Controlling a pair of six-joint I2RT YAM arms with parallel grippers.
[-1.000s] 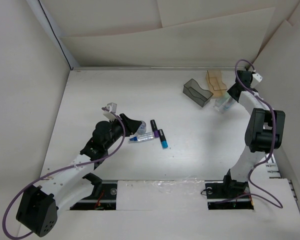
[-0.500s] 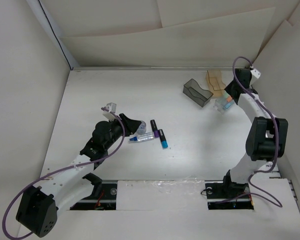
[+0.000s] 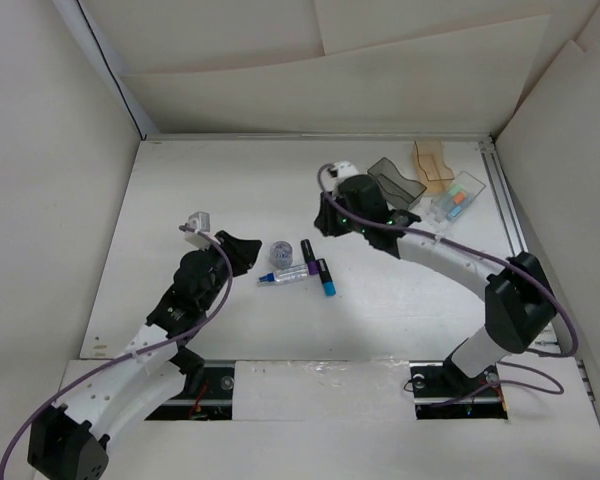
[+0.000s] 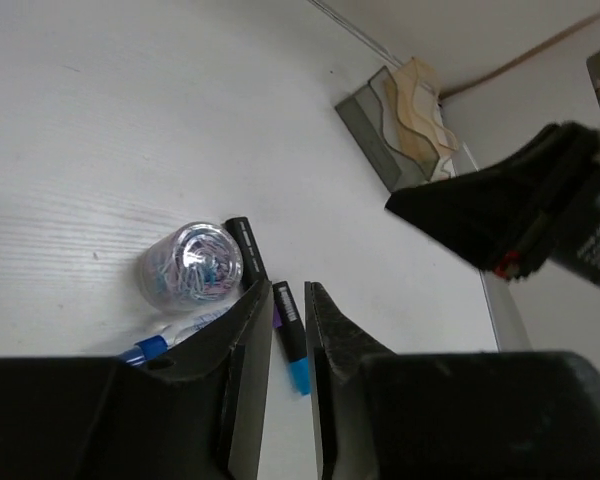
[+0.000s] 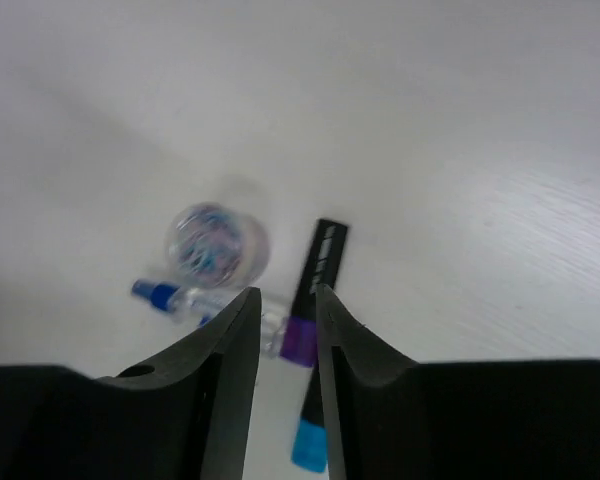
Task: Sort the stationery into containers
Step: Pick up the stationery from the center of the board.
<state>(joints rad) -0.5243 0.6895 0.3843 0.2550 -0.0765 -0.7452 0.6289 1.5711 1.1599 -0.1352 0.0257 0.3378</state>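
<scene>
Left arm reaches in from the near left. Left gripper (image 4: 287,295) has its jaws together, nothing between them, and sits just left of the loose stationery on the white table (image 3: 200,180).

Loose group, middle of the table, left to right:
- Small round clear roll (image 3: 282,251), upright, with multicoloured bits visible inside. It stands just right of the left gripper's tips.
- Clear pen (image 3: 288,274) lies flat, just near of the roll, with its blue tip pointing left.
- Black marker (image 3: 307,248) lies just right of the roll, running far to near. A purple part shows where it meets the pen; it is the marker's near end.
- A second marker (image 3: 325,277) with a black body and a light-blue near end lies just right of the pen.

Right arm arcs in from the near right. Right gripper (image 5: 287,300) is over the table just far of this group, pointing toward it, its jaws almost together and empty.

Containers, far right of the table, close together:
- Dark grey bin (image 3: 393,181), set at an angle.
- Tan bin (image 3: 435,166), just far and right of the grey one.
- Clear bin (image 3: 457,197), rightmost, with orange and blue pieces inside.
</scene>
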